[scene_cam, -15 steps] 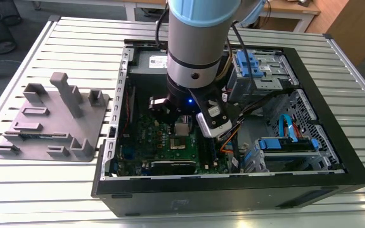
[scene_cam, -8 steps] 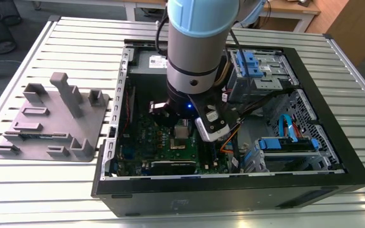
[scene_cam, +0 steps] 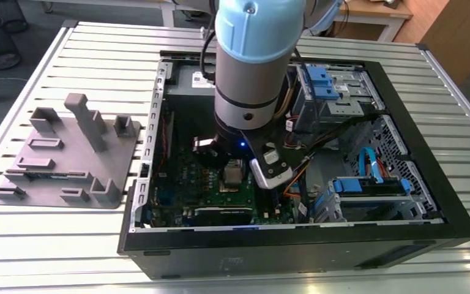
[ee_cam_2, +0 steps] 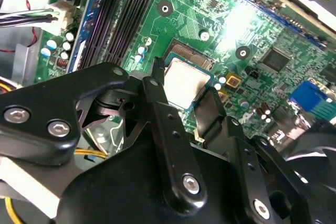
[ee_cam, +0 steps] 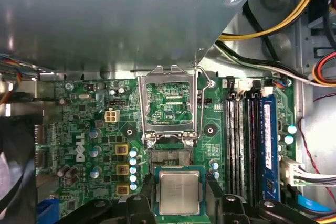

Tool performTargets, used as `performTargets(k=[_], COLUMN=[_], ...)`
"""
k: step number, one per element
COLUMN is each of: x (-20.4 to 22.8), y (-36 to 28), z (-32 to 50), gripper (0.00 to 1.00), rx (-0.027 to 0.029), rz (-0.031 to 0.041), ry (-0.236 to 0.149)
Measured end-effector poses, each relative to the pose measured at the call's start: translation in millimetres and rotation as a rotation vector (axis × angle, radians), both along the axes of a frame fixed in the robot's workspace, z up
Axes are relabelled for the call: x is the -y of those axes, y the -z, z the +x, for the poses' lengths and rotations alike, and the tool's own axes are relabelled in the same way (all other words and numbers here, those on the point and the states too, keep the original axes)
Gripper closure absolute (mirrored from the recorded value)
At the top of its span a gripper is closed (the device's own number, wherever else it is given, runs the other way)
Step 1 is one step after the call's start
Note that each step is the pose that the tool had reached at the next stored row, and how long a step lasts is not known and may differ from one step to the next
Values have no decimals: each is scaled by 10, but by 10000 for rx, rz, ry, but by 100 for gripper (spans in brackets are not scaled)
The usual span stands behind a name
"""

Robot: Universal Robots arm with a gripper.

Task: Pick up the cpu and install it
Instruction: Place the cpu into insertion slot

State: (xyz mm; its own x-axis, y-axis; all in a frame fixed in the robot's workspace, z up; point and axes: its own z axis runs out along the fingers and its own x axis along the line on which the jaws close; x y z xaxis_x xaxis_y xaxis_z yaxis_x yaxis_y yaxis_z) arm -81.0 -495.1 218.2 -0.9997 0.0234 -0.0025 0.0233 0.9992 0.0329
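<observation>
The cpu, a small square chip with a silver metal top, sits between my black fingers just beside the open socket on the green motherboard. The socket's metal load plate is flipped up. In the second wrist view the cpu hangs low over the socket's edge, a finger on each side. My gripper is shut on the chip. The exterior view shows the gripper reaching down into the computer case over the motherboard.
The open black computer case lies on a slatted metal table. A grey metal box stands close behind the socket. Memory slots and loose cables lie beside it. A grey plastic tray with upright posts sits at the exterior view's left.
</observation>
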Motion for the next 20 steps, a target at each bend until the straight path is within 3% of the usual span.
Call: performTargets(k=[8, 20], x=[7, 6], y=[138, 244], z=[-7, -30], gripper=[53, 53], rx=[0, 0], rz=[0, -1], ry=[25, 31])
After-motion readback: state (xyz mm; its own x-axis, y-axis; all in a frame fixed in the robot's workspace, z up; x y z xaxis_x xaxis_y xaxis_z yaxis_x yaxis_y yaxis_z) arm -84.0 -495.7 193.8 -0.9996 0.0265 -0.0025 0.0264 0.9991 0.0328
